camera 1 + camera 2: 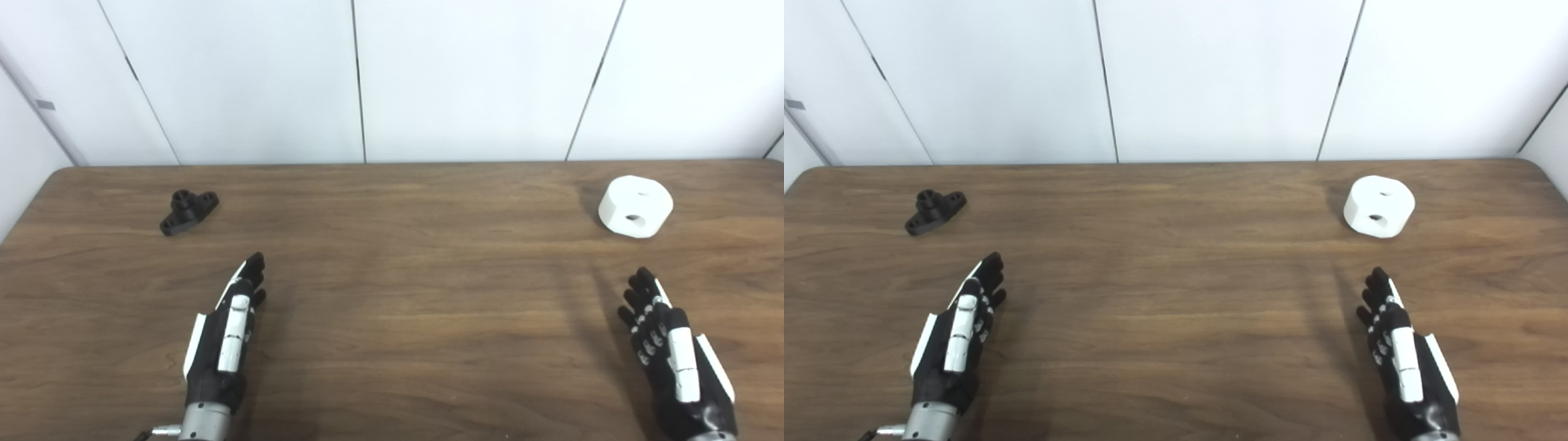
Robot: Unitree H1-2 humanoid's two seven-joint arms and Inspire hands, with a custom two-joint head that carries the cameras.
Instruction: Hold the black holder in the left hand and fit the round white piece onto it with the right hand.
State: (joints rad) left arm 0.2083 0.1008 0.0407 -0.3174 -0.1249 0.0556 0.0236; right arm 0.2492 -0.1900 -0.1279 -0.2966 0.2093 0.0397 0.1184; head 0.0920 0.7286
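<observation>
Nothing is picked up yet: my left hand (223, 343) and right hand (674, 361) hover empty, fingers extended, near the table's (404, 288) front edge. Black holder (188, 212) lies toward the far left corner, round white piece (635, 206) far right. Next, I judge, each hand reaches forward.

One black holder (188, 211) at ten o'clock. One round white piece (635, 206) at two o'clock. Two hands: left hand (225, 335), right hand (674, 352). One table (416, 288).

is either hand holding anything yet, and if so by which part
Nothing is held. The left hand and right hand are both open and empty; the black holder and round white piece lie untouched on the table.
</observation>
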